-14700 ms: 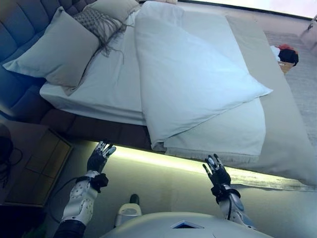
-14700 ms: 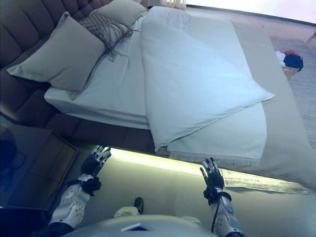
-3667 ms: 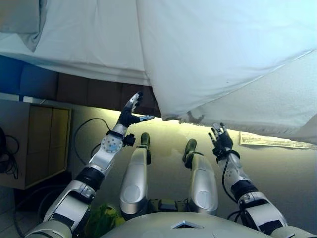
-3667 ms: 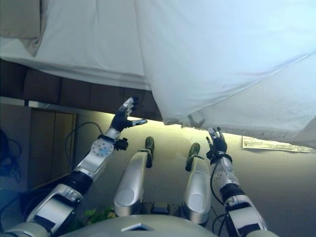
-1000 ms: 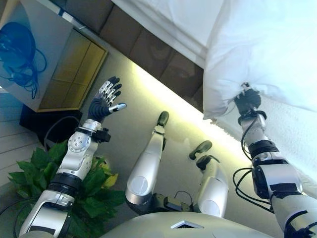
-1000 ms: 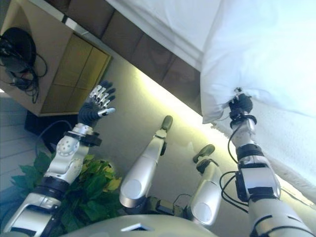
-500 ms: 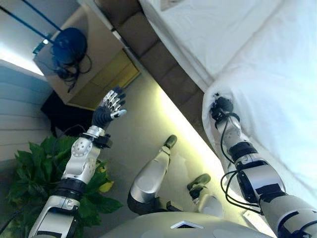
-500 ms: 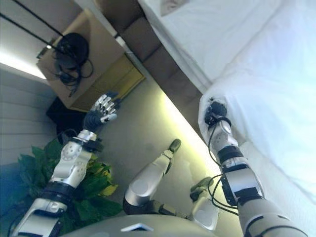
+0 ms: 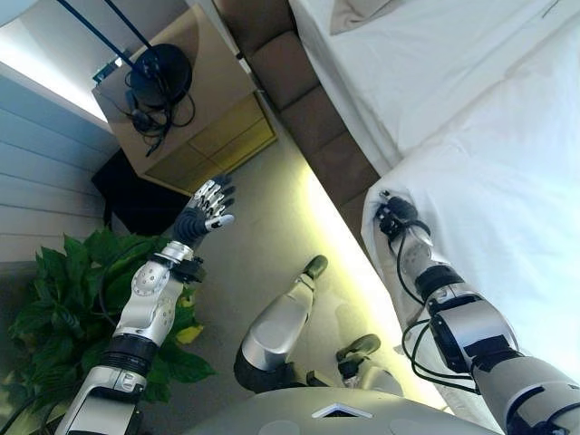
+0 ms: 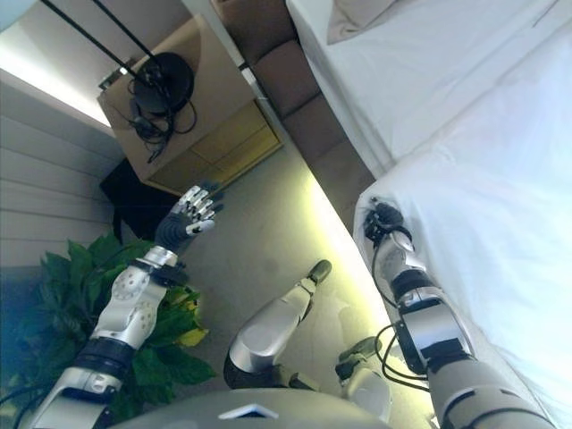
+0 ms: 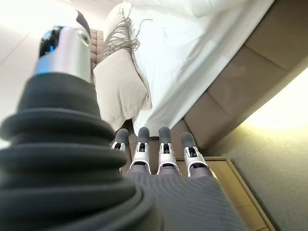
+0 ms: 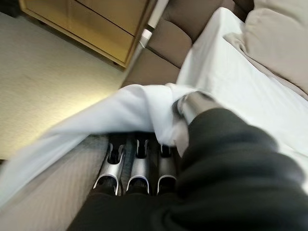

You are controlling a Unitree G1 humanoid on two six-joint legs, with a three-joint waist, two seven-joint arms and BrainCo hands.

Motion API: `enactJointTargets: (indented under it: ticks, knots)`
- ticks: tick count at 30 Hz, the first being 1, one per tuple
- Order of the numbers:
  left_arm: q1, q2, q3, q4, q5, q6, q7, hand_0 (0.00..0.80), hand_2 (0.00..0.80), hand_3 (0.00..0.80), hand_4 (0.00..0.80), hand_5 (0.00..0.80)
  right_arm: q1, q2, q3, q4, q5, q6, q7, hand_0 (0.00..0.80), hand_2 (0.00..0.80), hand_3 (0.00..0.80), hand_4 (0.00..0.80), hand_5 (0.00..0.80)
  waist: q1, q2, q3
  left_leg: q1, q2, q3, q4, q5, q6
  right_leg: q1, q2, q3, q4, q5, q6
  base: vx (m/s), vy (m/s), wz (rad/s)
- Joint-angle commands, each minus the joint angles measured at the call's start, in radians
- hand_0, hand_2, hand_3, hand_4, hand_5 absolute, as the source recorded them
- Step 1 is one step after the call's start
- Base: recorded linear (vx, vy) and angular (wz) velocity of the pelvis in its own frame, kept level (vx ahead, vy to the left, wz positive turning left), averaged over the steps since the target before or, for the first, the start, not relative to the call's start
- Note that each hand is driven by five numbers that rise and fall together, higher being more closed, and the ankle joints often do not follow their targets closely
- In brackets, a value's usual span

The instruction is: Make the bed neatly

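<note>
Duvet (image 9: 507, 181), white, lies on the bed (image 9: 317, 136), long axis running along the bed's length, away from the bedside cabinet (image 9: 195, 118) end; its near corner hangs off the bed's side edge over the carpet. Right hand (image 9: 396, 216) sits at that corner, fingers curled in with the cloth bunched round them, thumb pressed on the fold: clamped on the duvet. White sheet (image 9: 426, 72) is bare between the duvet's edge and the headboard end. A beige pillow (image 9: 358, 13) shows just a corner on the sheet, near the cabinet end.

Left hand (image 9: 203, 214) is up in the air on the cabinet side of the bed, well apart from the bed, fingers straight and spread, holding nothing. Green plant (image 9: 63, 299) stands near the cabinet, beside the left arm. A black lamp base (image 9: 163, 65) with cords sits on the cabinet top.

Right wrist view alone shows the grip up close: duvet edge (image 12: 120, 108) draped over the curled fingers (image 12: 137, 163), bed base under it. Left wrist view alone shows a fringed throw (image 11: 126, 36) lying next to the pillows (image 11: 120, 89) by the headboard, and the straight fingers (image 11: 163, 149) in a row; the head views don't show the throw.
</note>
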Motion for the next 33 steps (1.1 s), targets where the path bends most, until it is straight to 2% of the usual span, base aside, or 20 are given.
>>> enactJointTargets:
  ticks: [1, 6, 14, 17, 19, 24, 25, 33]
  knots:
    - [-0.010, 0.023, 0.014, -0.010, -0.011, -0.047, -0.011, 0.000, 0.000, 0.000, 0.000, 0.000, -0.059, 0.074, 0.000, -0.100, 0.012, -0.011, 0.097, 0.000, 0.000, 0.000, 0.000, 0.000, 0.018, -0.071, -0.024, -0.098, 0.028, 0.006, 0.026, 0.038, -0.066, 0.045, -0.119, 0.031, -0.020, 0.157, 0.024, -0.039, -0.038, -0.06]
    - [-0.028, 0.011, 0.004, 0.000, -0.002, -0.070, 0.013, 0.000, 0.000, 0.000, 0.000, 0.000, -0.005, 0.078, -0.025, -0.058, 0.087, -0.016, 0.136, 0.000, 0.000, 0.000, 0.000, 0.000, -0.008, -0.072, -0.016, -0.102, 0.035, 0.011, 0.030, 0.033, -0.065, 0.014, -0.113, 0.057, -0.003, 0.152, 0.023, -0.046, -0.038, -0.08]
    - [-0.068, -0.020, -0.032, -0.011, 0.010, -0.112, 0.086, 0.000, 0.000, 0.000, 0.000, 0.000, 0.074, 0.085, -0.034, -0.001, 0.116, -0.011, 0.223, 0.000, 0.000, 0.000, 0.000, 0.000, -0.059, -0.064, 0.009, -0.129, 0.048, 0.030, 0.045, 0.031, -0.065, -0.036, -0.103, 0.090, 0.014, 0.136, 0.021, -0.085, -0.026, -0.16]
    - [-0.073, -0.029, -0.039, -0.010, 0.026, -0.132, 0.106, 0.000, 0.000, 0.000, 0.000, 0.000, 0.125, 0.083, -0.033, -0.011, 0.145, -0.039, 0.252, 0.000, 0.000, 0.000, 0.000, 0.000, -0.077, -0.062, 0.016, -0.136, 0.053, 0.037, 0.050, 0.031, -0.067, -0.049, -0.100, 0.101, 0.018, 0.134, 0.021, -0.065, -0.019, -0.15]
    - [-0.079, -0.034, -0.047, -0.012, 0.048, -0.152, 0.133, 0.000, 0.000, 0.000, 0.000, 0.000, 0.182, 0.082, -0.046, -0.024, 0.162, -0.077, 0.280, 0.000, 0.000, 0.000, 0.000, 0.000, -0.104, -0.062, 0.023, -0.141, 0.060, 0.046, 0.051, 0.032, -0.069, -0.062, -0.097, 0.114, 0.019, 0.132, 0.022, -0.072, -0.004, -0.12]
    - [-0.085, -0.042, -0.057, -0.024, 0.056, -0.175, 0.187, 0.000, 0.000, 0.000, 0.000, 0.000, 0.281, 0.052, -0.094, -0.064, 0.153, -0.105, 0.312, 0.000, 0.000, 0.000, 0.000, 0.000, -0.162, -0.060, 0.032, -0.150, 0.076, 0.072, 0.052, 0.032, -0.070, -0.091, -0.092, 0.147, 0.023, 0.128, 0.024, -0.086, 0.028, -0.27]
    - [-0.088, -0.043, -0.061, -0.025, 0.057, -0.180, 0.196, 0.000, 0.000, 0.000, 0.000, 0.000, 0.295, 0.047, -0.105, -0.073, 0.150, -0.107, 0.317, 0.000, 0.000, 0.000, 0.000, 0.000, -0.172, -0.057, 0.036, -0.161, 0.073, 0.075, 0.051, 0.058, -0.065, -0.106, -0.096, 0.146, 0.023, 0.149, 0.020, -0.112, 0.053, -0.39]
    - [-0.119, -0.037, -0.075, -0.029, 0.146, -0.224, 0.279, 0.000, 0.000, 0.000, 0.000, 0.000, 0.382, 0.026, -0.181, -0.161, 0.214, -0.145, 0.334, 0.000, 0.000, 0.000, 0.000, 0.000, -0.257, -0.072, 0.058, -0.175, 0.109, 0.122, 0.084, 0.040, -0.072, -0.137, -0.087, 0.191, 0.032, 0.144, 0.021, -0.048, -0.005, -0.30]
